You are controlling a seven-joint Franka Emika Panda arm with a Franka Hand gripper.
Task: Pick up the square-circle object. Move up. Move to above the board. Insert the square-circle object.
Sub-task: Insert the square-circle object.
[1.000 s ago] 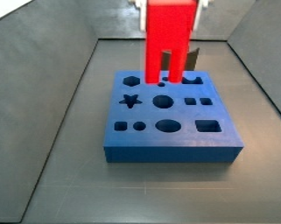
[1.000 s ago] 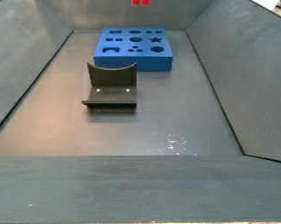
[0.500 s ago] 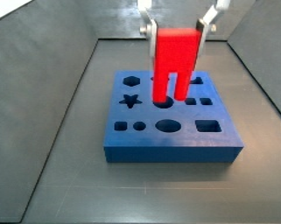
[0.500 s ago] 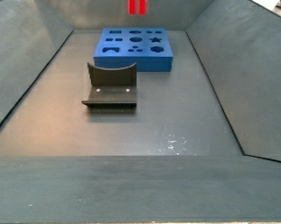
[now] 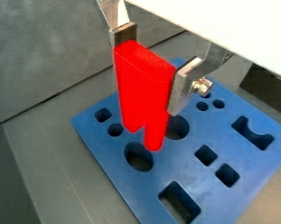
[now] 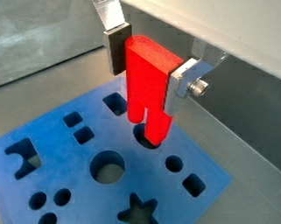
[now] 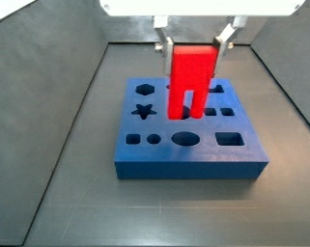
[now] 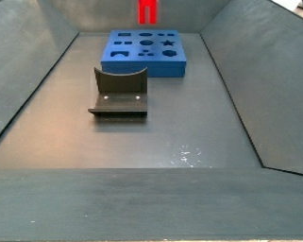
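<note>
We've got the gripper (image 7: pixel 193 41) pinching the square-circle object (image 7: pixel 191 79), a bright red tall block with two prongs, hanging upright over the blue board (image 7: pixel 189 140), prong tips some way above its cut-outs.

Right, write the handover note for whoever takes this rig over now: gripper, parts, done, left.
Gripper: shut on the square-circle object, above the board.
Square-circle object: upright, prongs down, tips still some way above the board's top face near a round cut-out in both wrist views; not seated.
Board: flat on the floor; the fixture stands beside it, bare.
Done: pick-up, lift, move over the board.
Left: lower the prongs in, then release.
</note>
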